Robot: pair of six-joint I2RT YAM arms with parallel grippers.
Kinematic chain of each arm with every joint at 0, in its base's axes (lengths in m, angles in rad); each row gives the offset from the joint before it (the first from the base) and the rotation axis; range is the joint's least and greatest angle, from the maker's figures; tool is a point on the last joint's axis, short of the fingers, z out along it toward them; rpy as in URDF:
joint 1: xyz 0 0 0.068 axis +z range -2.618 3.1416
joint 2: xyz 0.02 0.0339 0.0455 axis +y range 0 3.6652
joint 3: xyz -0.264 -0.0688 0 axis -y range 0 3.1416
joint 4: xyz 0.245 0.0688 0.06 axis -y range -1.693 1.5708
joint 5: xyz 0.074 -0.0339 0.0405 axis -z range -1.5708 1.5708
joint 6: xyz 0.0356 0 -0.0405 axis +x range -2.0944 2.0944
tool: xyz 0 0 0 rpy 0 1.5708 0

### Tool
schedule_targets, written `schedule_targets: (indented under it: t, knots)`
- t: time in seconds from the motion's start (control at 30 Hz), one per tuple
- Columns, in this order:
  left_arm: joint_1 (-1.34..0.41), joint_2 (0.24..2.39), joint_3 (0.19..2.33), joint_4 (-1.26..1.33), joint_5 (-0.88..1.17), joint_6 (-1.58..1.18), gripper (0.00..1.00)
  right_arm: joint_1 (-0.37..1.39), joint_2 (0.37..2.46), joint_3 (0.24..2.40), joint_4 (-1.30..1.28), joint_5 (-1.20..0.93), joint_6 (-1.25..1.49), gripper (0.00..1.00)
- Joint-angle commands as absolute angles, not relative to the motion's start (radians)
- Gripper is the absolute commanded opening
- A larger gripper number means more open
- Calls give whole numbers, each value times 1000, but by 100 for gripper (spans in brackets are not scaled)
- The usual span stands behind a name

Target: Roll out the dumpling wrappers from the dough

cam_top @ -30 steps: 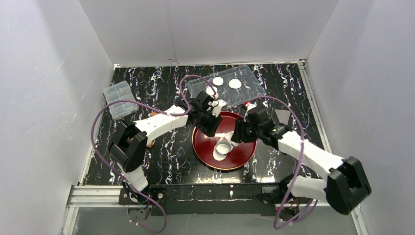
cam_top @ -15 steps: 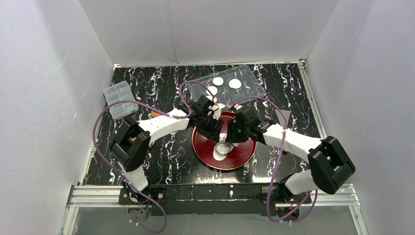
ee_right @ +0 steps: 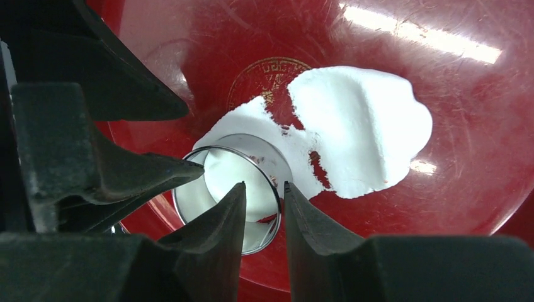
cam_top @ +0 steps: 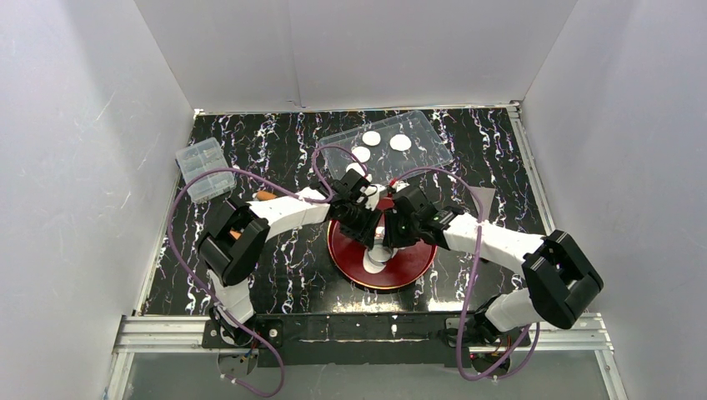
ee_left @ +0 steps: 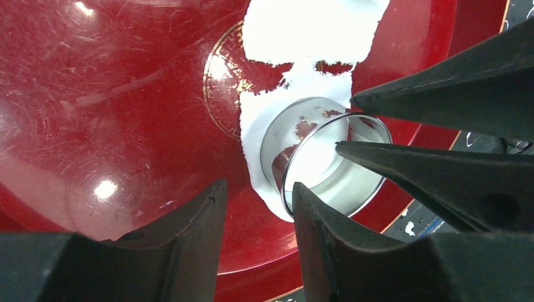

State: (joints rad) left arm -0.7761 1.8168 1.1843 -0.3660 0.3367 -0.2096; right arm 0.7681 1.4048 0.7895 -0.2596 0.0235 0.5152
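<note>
Well, both arms meet over the red plate [cam_top: 417,265] in the middle of the bench [cam_top: 267,142]. On the plate lies the dough [ee_right: 359,126], a thin ragged sheet with torn gaps. A round metal cutter [ee_right: 261,154] stands on one end of it, with white dough showing inside the ring.

The right claw [ee_right: 264,185] straddles the cutter's wall — one finger inside, one outside. Its fingers are a little apart, with a gap showing beside the thin wall, so the wall is not pinched. The left claw [ee_left: 258,185] is apart too and holds nothing. One of its fingertips [ee_left: 302,195] sits just inside the rim, touching or very nearly; I cannot tell which.

The dumpling wrappers [cam_top: 372,137] lie well apart from all this on a clear tray [cam_top: 425,137] at the far side of the bench — three are plain to see. A clear box [cam_top: 200,169] sits at the far left.
</note>
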Motion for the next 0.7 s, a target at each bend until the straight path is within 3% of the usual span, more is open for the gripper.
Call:
schedule_targets:
  t: [0.0, 0.13, 0.37, 0.6, 0.67]
  knots:
    - [-782, 1806, 1173, -370, 329, -213, 39, 792, 1424, 805, -239, 61, 506, 34]
    - [-785, 1801, 1160, -358, 320, -209, 36, 799, 1434, 796, -224, 75, 506, 30]
    - [-785, 1834, 1154, -356, 321, -208, 20, 802, 1441, 773, -207, 100, 504, 21]
    - [-802, 1795, 1152, -346, 279, -176, 19, 811, 1430, 693, -100, 119, 496, 9]
    - [-831, 1786, 1141, -339, 230, -143, 19, 818, 1426, 635, -17, 124, 484, 2]
